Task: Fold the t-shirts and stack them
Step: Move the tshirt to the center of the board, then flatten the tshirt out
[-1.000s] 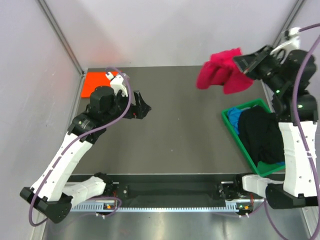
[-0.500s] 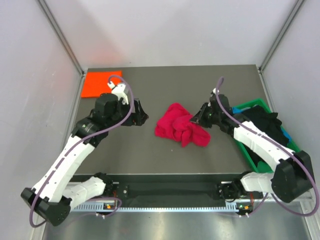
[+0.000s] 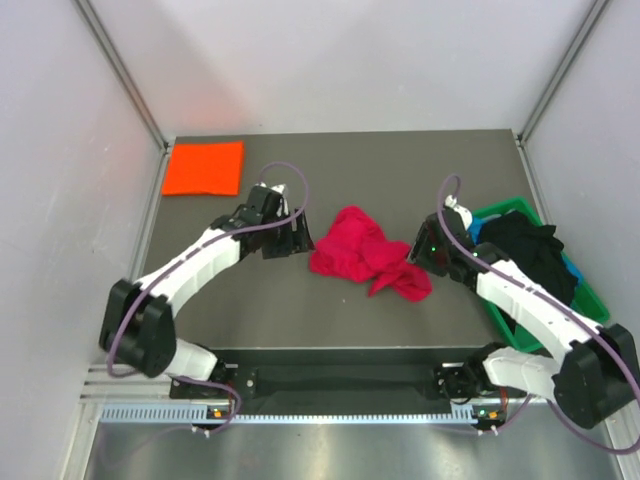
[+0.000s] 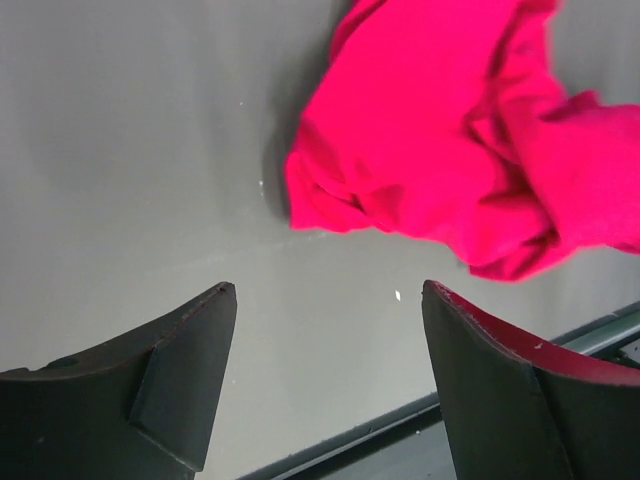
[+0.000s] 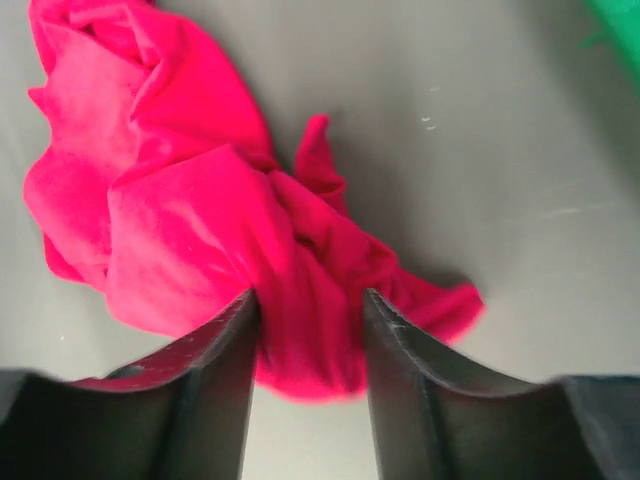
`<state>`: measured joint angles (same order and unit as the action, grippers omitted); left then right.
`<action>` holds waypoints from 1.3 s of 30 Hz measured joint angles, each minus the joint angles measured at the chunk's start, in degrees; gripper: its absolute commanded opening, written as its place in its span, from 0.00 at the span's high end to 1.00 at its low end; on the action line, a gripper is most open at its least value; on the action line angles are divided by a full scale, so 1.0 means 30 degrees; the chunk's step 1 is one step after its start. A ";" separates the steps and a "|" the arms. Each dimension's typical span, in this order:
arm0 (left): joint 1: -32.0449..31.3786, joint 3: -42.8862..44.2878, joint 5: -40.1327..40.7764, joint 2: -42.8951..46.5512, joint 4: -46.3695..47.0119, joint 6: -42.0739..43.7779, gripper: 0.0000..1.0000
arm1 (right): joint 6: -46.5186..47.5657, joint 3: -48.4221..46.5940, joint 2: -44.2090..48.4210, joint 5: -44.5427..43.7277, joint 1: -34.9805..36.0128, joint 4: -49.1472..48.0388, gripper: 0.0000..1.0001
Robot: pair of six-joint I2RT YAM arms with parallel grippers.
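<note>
The crimson-red t-shirt (image 3: 360,255) lies crumpled at the table's middle; it also shows in the left wrist view (image 4: 440,150) and the right wrist view (image 5: 200,220). My left gripper (image 3: 298,238) is open and empty just left of it, fingertips (image 4: 215,300) over bare table. My right gripper (image 3: 427,250) is at the shirt's right edge, jaws apart, with a fold of red cloth lying between them (image 5: 308,295). The orange t-shirt (image 3: 204,168) lies flat and folded at the far left corner. A black t-shirt (image 3: 525,250) and a blue one (image 3: 572,268) lie in the bin.
The green plastic bin (image 3: 500,210) stands at the right edge, close behind my right arm. The table's front edge (image 4: 400,415) is a dark rail near my left fingers. Grey walls enclose the table at left, back and right.
The right gripper's jaws have opened and it drew back slightly right; the red shirt rests on the table. My left arm has come down, close up to the shirt.
</note>
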<state>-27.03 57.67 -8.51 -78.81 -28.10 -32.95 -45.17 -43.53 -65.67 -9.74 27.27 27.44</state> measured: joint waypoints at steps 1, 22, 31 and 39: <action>0.0073 0.0160 -0.0204 -0.0736 0.0146 -0.0058 0.21 | 0.0124 -0.0022 0.0357 -0.0240 0.0000 0.0306 0.48; 0.0627 0.1523 -0.4386 -0.6681 0.3213 -0.0444 0.42 | 0.9996 -1.2233 -1.2619 0.6725 -0.0007 -0.2929 0.63; 0.1341 -0.0546 -0.4466 -0.4932 0.3373 -0.1821 0.41 | 1.3216 -1.4950 -1.6670 0.8408 -0.0022 -0.1938 0.59; 0.1865 -0.0801 -0.4648 -0.4306 0.3599 -0.1982 0.41 | 1.4229 -1.5824 -1.8025 0.8612 -0.0022 -0.1515 0.61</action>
<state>-21.43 55.27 -22.46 -91.72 -17.30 -38.89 -2.48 -91.00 -119.74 16.10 27.20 22.90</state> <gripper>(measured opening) 0.594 0.397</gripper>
